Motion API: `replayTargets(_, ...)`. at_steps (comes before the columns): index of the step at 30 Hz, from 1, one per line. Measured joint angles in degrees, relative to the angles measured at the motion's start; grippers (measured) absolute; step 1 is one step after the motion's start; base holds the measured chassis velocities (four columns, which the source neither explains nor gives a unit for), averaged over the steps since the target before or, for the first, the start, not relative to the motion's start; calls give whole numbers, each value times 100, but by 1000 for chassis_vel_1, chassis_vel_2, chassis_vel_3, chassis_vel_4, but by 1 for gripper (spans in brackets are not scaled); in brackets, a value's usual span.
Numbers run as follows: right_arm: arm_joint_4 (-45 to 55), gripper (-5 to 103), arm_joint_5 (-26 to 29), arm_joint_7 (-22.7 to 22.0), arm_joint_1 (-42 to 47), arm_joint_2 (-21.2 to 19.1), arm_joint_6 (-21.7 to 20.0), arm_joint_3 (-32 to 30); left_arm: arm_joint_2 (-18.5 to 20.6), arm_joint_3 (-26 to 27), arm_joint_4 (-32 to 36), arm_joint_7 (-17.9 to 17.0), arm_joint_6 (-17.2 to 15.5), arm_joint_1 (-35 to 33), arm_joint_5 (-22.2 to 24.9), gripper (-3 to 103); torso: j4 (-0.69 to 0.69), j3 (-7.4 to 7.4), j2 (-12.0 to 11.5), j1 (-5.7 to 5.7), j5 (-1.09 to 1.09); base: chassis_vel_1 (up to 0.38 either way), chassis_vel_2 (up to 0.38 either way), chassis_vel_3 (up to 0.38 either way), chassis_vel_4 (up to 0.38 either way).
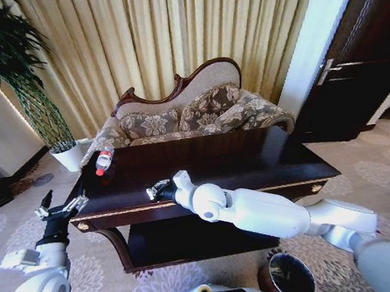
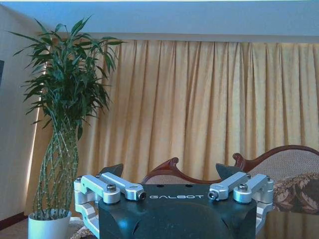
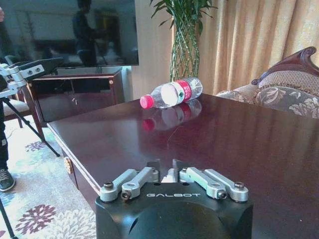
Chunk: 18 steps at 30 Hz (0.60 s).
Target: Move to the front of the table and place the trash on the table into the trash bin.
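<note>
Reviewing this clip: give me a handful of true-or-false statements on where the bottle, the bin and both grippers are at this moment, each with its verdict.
1. The bottle lies on its side on the table. True.
2. The right gripper is shut on the bottle. False: its fingers are closed on nothing visible, at the table's near edge, well apart from the bottle.
3. The trash bin stands on the carpet by the robot's base. True.
4. The left gripper is shut. False: it is open, held off the table's left end.
5. The bottle has a blue cap. False: the cap is red.
</note>
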<state>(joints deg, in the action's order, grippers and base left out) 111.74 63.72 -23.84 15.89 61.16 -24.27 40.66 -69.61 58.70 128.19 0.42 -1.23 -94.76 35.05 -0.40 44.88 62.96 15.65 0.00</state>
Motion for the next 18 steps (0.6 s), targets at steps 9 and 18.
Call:
replayTargets(9, -2, 45, -11, 13, 40, -12, -5, -17, 14, -20, -14, 4, 0, 24, -7, 100, 0, 0, 0, 0, 0, 0, 0, 0, 0)
replayTargets(18, -75, 83, -204, 135, 62, -24, -8, 22, 5, -17, -31, 7, 8, 32, -3, 100, 0, 0, 0, 0, 0, 0, 0, 0, 0)
